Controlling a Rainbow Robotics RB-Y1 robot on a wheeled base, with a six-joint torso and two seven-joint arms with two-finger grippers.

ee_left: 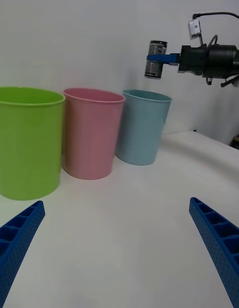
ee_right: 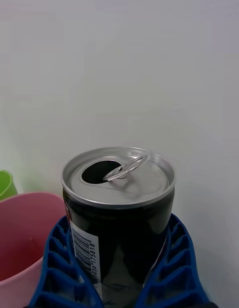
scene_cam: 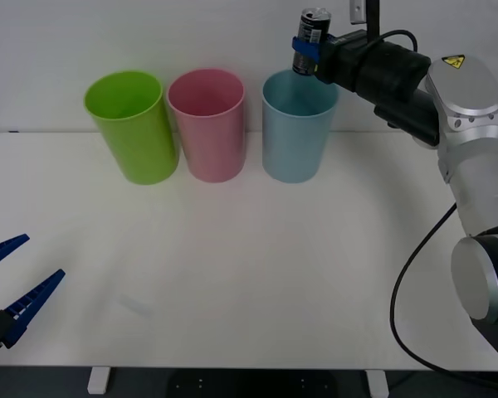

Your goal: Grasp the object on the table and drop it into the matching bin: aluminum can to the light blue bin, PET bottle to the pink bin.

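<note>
Dark grey-black aluminium can (scene_cam: pixel 312 40) sits clamped upright in my right jaws (scene_cam: pixel 307 48), above the tall light blue plastic bin (scene_cam: pixel 297 137); left jaws (scene_cam: pixel 8 286) gape empty over the white bench (scene_cam: pixel 249 265).

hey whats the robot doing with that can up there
The right pincer is shut on a dark aluminum can, holding it upright in the air above the light blue bin, not yet released. The pink bin and lime green bin stand beside it on the white table. The left pincer hangs open near the table's front left edge, idle.
</note>
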